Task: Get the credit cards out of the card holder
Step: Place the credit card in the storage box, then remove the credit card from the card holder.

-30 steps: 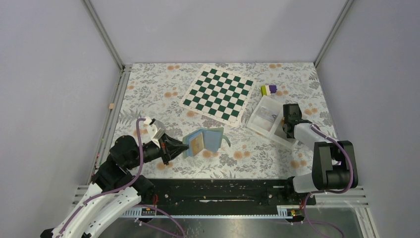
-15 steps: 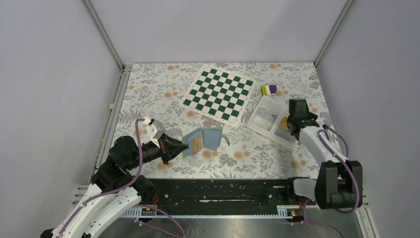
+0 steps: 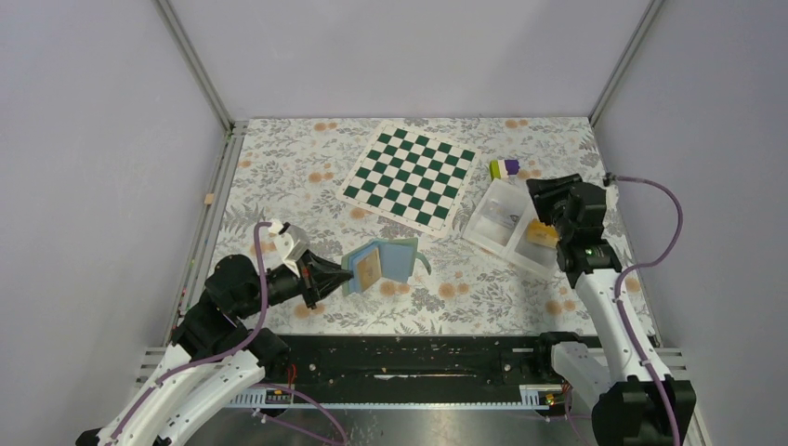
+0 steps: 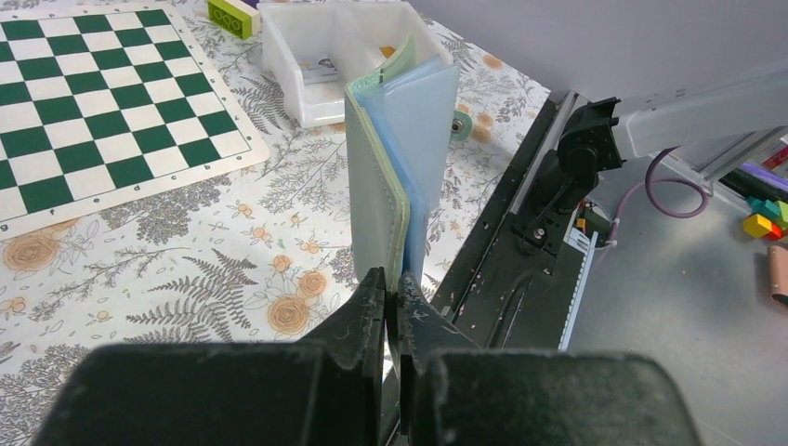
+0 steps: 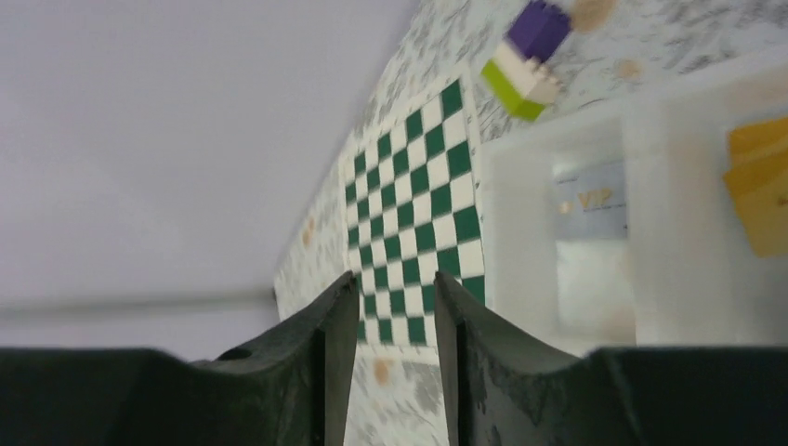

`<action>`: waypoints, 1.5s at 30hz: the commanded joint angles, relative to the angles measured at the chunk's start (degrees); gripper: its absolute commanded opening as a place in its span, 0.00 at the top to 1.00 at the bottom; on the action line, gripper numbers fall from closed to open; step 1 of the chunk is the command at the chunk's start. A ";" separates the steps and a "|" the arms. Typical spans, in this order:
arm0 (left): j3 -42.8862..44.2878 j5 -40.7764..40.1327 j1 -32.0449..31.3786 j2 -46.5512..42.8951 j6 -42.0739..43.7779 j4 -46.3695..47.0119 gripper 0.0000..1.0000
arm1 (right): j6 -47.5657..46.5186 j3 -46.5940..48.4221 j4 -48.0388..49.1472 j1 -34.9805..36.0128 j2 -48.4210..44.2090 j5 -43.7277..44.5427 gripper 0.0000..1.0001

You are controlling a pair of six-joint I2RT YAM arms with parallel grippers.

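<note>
My left gripper (image 3: pixel 340 273) is shut on the near edge of the card holder (image 3: pixel 383 263) and holds it upright and spread open like a book well above the floral table. In the left wrist view the holder (image 4: pixel 381 177) rises just past my closed fingertips (image 4: pixel 392 288). A tan-orange card (image 3: pixel 370 268) shows in an inner pocket. My right gripper (image 3: pixel 539 197) is open and empty, raised over the white tray (image 3: pixel 488 234). An orange-yellow card (image 3: pixel 542 232) and a pale card (image 3: pixel 502 216) lie in the tray; both also show in the right wrist view, orange (image 5: pixel 757 186) and pale (image 5: pixel 590 200).
A green-and-white chequered mat (image 3: pixel 409 177) lies at the back centre. A purple-and-yellow-green block (image 3: pixel 505 168) sits behind the tray. Grey walls close in the table's sides and back. The black base rail (image 3: pixel 418 358) runs along the near edge.
My right gripper has risen from low over the tray and swung back, and the orange-yellow card now lies uncovered in the tray. The left gripper and the holder have not moved.
</note>
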 commanded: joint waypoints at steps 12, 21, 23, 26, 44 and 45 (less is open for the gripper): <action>-1.46 6.57 -0.22 -0.83 -18.80 12.06 1.00 | -18.49 1.52 8.50 16.58 -20.27 -61.20 0.50; -4.77 8.72 -0.24 2.70 -26.76 23.06 1.00 | -6.97 1.08 21.29 29.32 -20.70 -55.61 0.53; -5.53 8.89 -0.23 3.26 -28.21 26.67 1.00 | -9.79 1.54 18.27 31.99 -18.48 -54.39 0.52; -5.64 9.19 -0.25 4.21 -29.46 28.19 1.00 | -11.03 1.68 17.32 34.53 -14.51 -54.72 0.52; -4.53 15.77 -0.33 7.88 -33.06 33.97 1.00 | -16.23 5.33 15.98 39.26 -2.51 -54.00 0.49; -4.42 16.06 -0.37 8.08 -33.06 34.14 1.00 | -16.74 5.11 16.11 39.19 -2.37 -54.00 0.49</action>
